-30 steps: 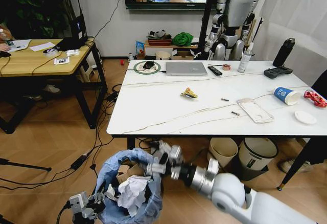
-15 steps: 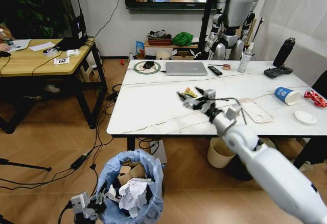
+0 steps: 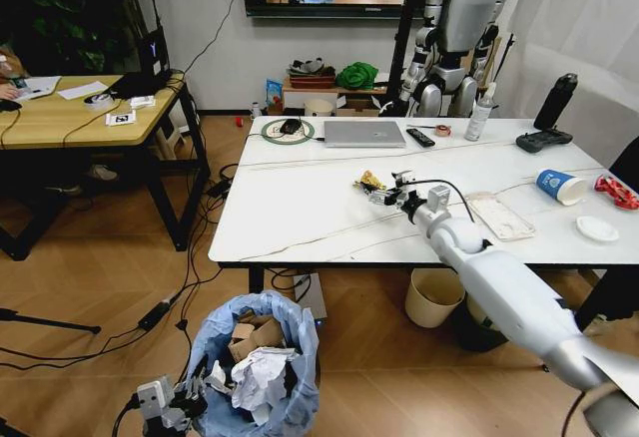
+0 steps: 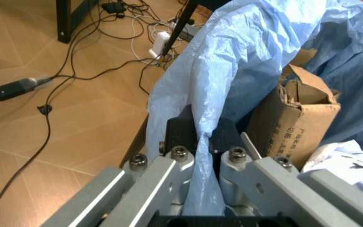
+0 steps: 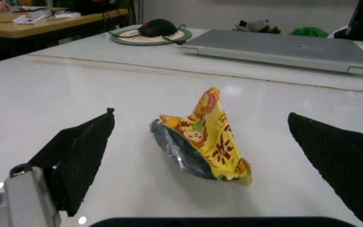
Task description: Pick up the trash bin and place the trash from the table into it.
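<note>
Cardboard [image 3: 262, 334] and paper were already binned; beside the yellow wrapper [image 5: 203, 137] the right claw [image 5: 207, 156] was spread open, while the left claw [image 4: 200, 165] was clamped on the trash bin [image 3: 215, 342].

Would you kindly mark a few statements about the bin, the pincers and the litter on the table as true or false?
1. The right pincer is open, with the yellow wrapper between its fingers. True.
2. The left pincer is open and clear of the trash bin. False: it is shut on the bin's blue bag.
3. The trash bin is sitting on the table. False: it is down by the floor, held in front of the table.
4. The blue paper cup lies on its side on the table. True.
5. The bin already holds a brown cardboard piece. True.
</note>
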### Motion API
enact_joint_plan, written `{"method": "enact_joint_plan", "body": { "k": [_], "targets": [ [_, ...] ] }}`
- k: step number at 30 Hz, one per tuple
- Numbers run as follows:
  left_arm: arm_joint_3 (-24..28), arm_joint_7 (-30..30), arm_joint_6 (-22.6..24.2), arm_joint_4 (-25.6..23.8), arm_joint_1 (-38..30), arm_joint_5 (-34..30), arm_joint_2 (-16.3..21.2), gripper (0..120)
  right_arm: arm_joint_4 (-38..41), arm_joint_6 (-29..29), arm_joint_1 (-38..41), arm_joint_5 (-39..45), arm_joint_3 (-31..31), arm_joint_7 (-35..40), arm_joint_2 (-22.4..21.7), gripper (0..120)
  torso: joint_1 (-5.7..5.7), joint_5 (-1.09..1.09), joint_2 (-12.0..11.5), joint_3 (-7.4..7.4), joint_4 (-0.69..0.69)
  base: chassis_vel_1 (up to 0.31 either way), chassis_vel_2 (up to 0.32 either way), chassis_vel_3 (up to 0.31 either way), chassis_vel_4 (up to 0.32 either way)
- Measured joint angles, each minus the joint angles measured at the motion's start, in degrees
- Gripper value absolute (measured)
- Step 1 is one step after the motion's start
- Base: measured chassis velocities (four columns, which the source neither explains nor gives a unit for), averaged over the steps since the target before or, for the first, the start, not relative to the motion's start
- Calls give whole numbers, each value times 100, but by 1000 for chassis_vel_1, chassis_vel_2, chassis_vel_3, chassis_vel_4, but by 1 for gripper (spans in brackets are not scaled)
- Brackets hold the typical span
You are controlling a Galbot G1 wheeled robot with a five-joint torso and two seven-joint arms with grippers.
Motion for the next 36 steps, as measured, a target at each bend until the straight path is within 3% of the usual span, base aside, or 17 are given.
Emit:
{"method": "enact_joint_plan", "body": {
  "k": [13, 36],
  "targets": [
    [-20, 3, -6, 3, -18, -13, 3, 0, -651, 110, 221, 15, -65, -226, 216, 100, -1, -1, 1, -1, -2, 0, 0, 0, 0],
    [-62, -13, 2, 58, -64, -132, 121, 0, -643, 99, 127, 93, -76, -274, 191, 17, -1, -1, 1, -1, -1, 0, 0, 0, 0]
  ]
}}
